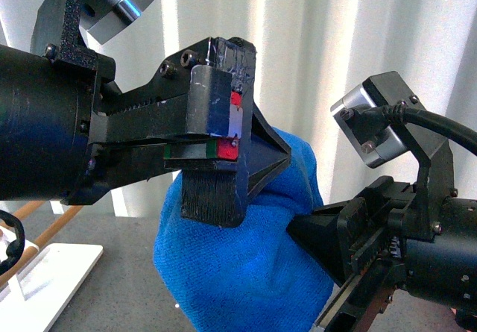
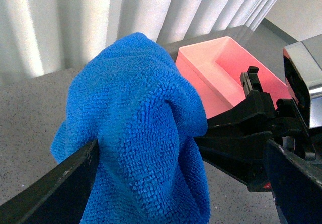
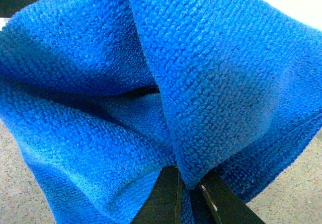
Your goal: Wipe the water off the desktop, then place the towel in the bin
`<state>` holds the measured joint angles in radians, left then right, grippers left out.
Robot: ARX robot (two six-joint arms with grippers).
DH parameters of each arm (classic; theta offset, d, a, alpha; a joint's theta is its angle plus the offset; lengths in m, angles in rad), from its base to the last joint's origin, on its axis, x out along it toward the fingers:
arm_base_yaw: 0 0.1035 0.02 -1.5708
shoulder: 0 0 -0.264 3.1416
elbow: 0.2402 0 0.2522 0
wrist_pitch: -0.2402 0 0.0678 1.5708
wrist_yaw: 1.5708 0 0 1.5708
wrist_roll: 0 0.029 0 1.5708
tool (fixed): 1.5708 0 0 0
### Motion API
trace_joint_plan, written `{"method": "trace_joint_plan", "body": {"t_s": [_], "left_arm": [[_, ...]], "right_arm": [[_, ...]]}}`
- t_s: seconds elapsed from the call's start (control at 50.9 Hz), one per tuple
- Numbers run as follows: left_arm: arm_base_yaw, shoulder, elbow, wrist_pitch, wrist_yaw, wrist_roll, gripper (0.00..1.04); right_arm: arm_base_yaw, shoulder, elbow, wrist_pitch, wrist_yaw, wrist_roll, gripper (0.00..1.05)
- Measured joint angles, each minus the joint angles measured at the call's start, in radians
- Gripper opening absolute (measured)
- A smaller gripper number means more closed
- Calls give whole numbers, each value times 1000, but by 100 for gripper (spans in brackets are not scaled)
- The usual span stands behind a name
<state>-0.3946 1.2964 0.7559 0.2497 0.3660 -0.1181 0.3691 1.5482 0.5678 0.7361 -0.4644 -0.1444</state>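
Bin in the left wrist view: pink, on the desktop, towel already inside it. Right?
Not inside. The bin is pink and on the desktop, but what shows of its inside is bare. The towel is held up in front of it, pinched by the right pincer. The left wrist view shows it.

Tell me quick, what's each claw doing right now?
Left gripper: cannot tell; the towel rests against one finger.
Right gripper: closed on the towel.

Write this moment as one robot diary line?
right gripper: pinching towel | left gripper: open at towel | towel: held above desktop | bin: no towel yet
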Motion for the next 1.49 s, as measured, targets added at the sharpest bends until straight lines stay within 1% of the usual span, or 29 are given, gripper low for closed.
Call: {"method": "trace_joint_plan", "body": {"t_s": [0.098, 0.138, 0.157, 0.177, 0.196, 0.216, 0.236, 0.255, 0.295, 0.314, 0.334, 0.354, 0.393, 0.531, 0.648, 0.707, 1.002, 1.199, 1.218, 1.257, 1.277, 1.336, 1.454, 1.493], "left_arm": [[0, 0, 0, 0, 0, 0, 98], [-6, 1, -4, 15, -37, 10, 97], [-21, 1, -20, 68, -128, 18, 94], [-27, 0, -31, 102, -177, 25, 92], [-34, -2, -56, 171, -280, 43, 89], [-35, -5, -71, 205, -304, 46, 87], [-36, -11, -100, 265, -414, 61, 83], [-36, -16, -115, 291, -454, 66, 82], [-28, -43, -177, 377, -591, 80, 75], [-20, -60, -204, 406, -642, 85, 71], [-15, -68, -217, 417, -655, 86, 69], [-4, -85, -241, 434, -698, 90, 66], [14, -111, -272, 448, -713, 93, 61], [82, -203, -381, 468, -677, 100, 39], [145, -298, -488, 470, -605, 106, 12], [164, -330, -514, 469, -586, 106, 3], [246, -481, -619, 421, -511, 111, 4], [294, -608, -674, 349, -462, 111, 4], [301, -619, -678, 343, -454, 110, 4], [345, -648, -686, 322, -389, 111, 4], [359, -659, -690, 314, -378, 111, 4], [382, -692, -699, 291, -372, 111, 4], [392, -745, -712, 253, -370, 111, 4], [393, -748, -730, 273, -370, 111, 4]], "right_arm": [[2, 0, 0, 0, 1, 4, 3], [3, 0, 0, 0, 2, 6, 3], [3, 0, 0, 0, 2, 7, 3], [4, 0, 0, 0, 2, 8, 3], [4, 0, 0, 0, 2, 10, 3], [5, 0, 0, 0, 2, 11, 3], [5, 0, 0, 0, 2, 11, 3], [6, 0, 0, 1, 2, 11, 3], [7, 0, 0, 1, 1, 11, 3], [8, 0, 0, 1, 1, 11, 3], [7, 0, 1, 1, 1, 12, 3], [7, 0, 0, 1, 1, 12, 3], [7, 0, 0, 2, 3, 13, 3], [5, 0, 1, 2, 6, 16, 3], [5, -1, 1, 1, 0, 19, 3], [1, -3, 1, 1, 0, 19, 3], [-9, -10, 1, 1, -5, 19, 3], [-22, -15, 1, 1, -8, 23, 3], [-23, -17, 0, 1, -9, 24, 3], [-27, -23, 0, 1, -11, 26, 3], [-29, -25, 0, 1, -13, 26, 3], [-34, -30, 0, 0, -14, 27, 3], [-41, -36, 0, -1, -17, 30, 3], [-43, -38, 0, -4, -16, 30, 3]]}}
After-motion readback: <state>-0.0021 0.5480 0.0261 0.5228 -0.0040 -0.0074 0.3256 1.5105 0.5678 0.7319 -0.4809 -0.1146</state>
